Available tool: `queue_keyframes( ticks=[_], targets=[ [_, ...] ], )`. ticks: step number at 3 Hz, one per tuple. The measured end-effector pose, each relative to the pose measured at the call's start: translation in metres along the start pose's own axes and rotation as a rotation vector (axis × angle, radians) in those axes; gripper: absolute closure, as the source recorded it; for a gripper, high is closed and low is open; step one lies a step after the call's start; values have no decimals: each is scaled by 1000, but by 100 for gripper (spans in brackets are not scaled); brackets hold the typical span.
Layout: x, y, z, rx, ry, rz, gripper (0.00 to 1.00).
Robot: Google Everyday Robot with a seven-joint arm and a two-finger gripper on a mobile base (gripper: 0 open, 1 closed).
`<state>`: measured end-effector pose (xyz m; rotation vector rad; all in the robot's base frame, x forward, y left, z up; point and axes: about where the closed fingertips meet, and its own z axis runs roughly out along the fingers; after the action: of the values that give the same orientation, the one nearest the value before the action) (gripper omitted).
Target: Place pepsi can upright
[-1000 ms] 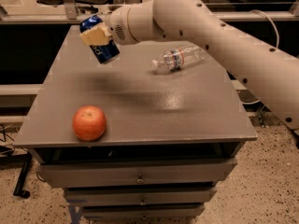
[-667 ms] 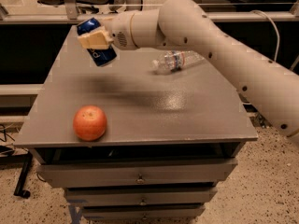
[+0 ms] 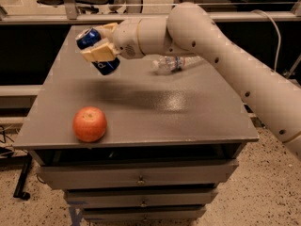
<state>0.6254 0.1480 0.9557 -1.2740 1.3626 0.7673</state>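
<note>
The pepsi can [image 3: 90,38] is dark blue with a silver end and sits tilted in my gripper [image 3: 99,48], its top leaning left and away. The gripper's tan fingers [image 3: 97,54] are shut across the can's middle. It hangs above the far left part of the grey table [image 3: 155,107], clear of the surface. My white arm reaches in from the right.
A red apple [image 3: 89,124] sits near the table's front left edge. A clear plastic water bottle [image 3: 173,63] lies on its side at the back, partly behind my arm. Drawers are below the tabletop. Shelving and a chair stand behind.
The gripper with the can has shifted slightly down and toward the front and the arm has swung with it. The can stays tilted in the grip. Apple and bottle have not moved.
</note>
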Motion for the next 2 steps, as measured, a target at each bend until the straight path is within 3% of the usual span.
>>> queue_keyframes(
  ticks=[1, 2],
  targets=[
    [14, 12, -10, -28, -40, -28, 100],
    [28, 21, -23, -13, -136, -11, 100]
  ],
)
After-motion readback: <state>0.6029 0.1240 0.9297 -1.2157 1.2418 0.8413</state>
